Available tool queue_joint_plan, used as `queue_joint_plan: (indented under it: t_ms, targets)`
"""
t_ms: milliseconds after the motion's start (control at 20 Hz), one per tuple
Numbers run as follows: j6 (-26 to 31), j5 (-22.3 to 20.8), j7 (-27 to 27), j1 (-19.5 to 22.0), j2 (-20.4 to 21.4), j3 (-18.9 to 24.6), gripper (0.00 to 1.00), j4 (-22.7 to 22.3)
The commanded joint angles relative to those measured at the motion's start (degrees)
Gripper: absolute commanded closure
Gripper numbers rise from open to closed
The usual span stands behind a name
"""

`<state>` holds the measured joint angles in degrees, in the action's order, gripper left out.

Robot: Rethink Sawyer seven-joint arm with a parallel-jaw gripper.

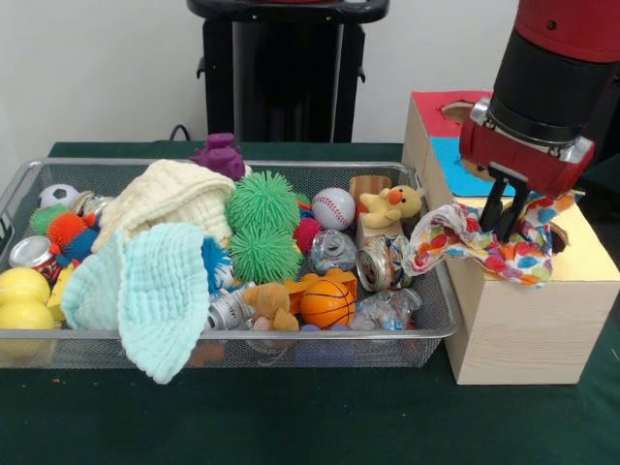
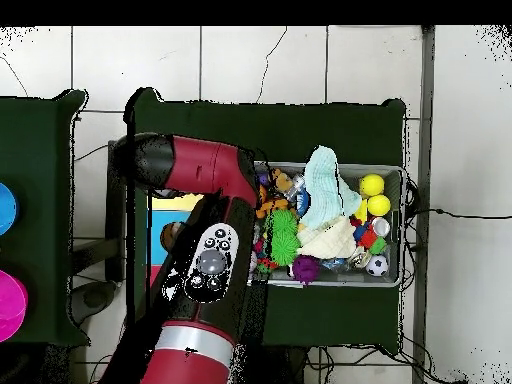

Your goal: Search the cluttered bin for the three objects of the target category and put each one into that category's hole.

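At the right of the front view, the red and black arm comes down over a wooden box (image 1: 528, 320). The gripper (image 1: 506, 215) has two thin black fingers (image 1: 492, 208) that point down, close together. They pinch a polka-dot cloth (image 1: 465, 242) with red, blue, yellow and orange spots. The cloth lies on the yellow part of the box top, and one end hangs over the box edge toward the wire basket (image 1: 426, 334). Behind the yellow part, the box top is blue, then red with a hole in it.

The basket fills the left and middle of the front view. It sits on a dark green table (image 1: 291, 417), just beside the box. A pale mint washcloth (image 1: 145, 291) droops over the basket's front rim. A cream washcloth (image 1: 170, 199) lies behind it. Two spiky green balls (image 1: 263, 228) sit in the middle. Near them are a baseball (image 1: 333, 207), a little basketball (image 1: 326, 302), a yellow duck (image 1: 392, 205) and a crushed can (image 1: 380, 262). A purple toy (image 1: 221, 155) sits at the back. Two yellow balls (image 1: 23, 300) rest at the left end, and a small soccer ball (image 1: 58, 195) sits behind them.

In the overhead view, the arm (image 2: 205, 260) covers most of the box. The basket (image 2: 395, 278) lies to its right, with the mint washcloth (image 2: 328, 185) near the top.
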<state>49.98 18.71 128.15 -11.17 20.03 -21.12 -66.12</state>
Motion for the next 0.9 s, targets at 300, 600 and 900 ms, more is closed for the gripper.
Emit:
queue_joint_plan:
  t_ms: [300, 600, 900]
  targets:
    - [-3.05, 7.43, 15.06, 0.93, -4.23, 7.62, 1.0, -9.02]
    - [-2.91, 9.45, 16.0, -1.08, -3.92, 7.06, 1.0, -9.96]
    - [-1.81, 10.09, 18.71, -3.77, -3.12, 4.78, 1.0, -10.19]
